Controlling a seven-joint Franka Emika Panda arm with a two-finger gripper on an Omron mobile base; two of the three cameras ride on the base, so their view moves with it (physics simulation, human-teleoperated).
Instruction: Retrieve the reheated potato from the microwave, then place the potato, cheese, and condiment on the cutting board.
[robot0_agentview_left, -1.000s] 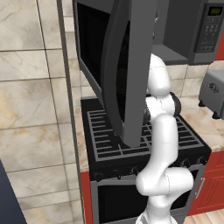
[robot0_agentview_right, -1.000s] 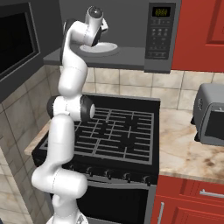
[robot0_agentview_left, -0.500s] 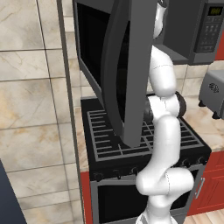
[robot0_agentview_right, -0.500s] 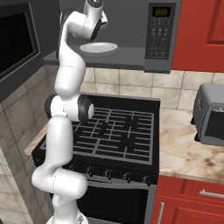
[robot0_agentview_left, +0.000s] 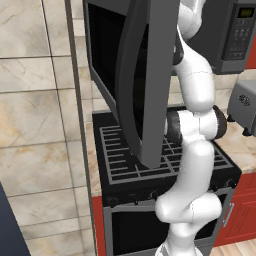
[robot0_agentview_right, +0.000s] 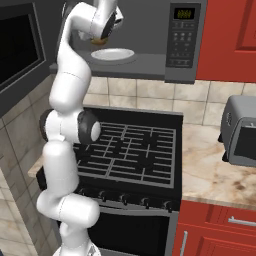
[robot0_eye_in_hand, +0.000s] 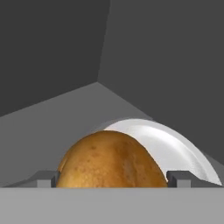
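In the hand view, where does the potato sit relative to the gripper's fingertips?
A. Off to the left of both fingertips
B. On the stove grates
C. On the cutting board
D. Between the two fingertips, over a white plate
D: the potato fills the gap between the wide-open gripper fingertips, with the white plate behind it inside the microwave.

The potato (robot0_eye_in_hand: 111, 159) hides the near part of the white plate (robot0_eye_in_hand: 175, 146), and its underside is cut off below. The end effector's fingertips (robot0_eye_in_hand: 180, 178) barely show, so contact seems unclear.
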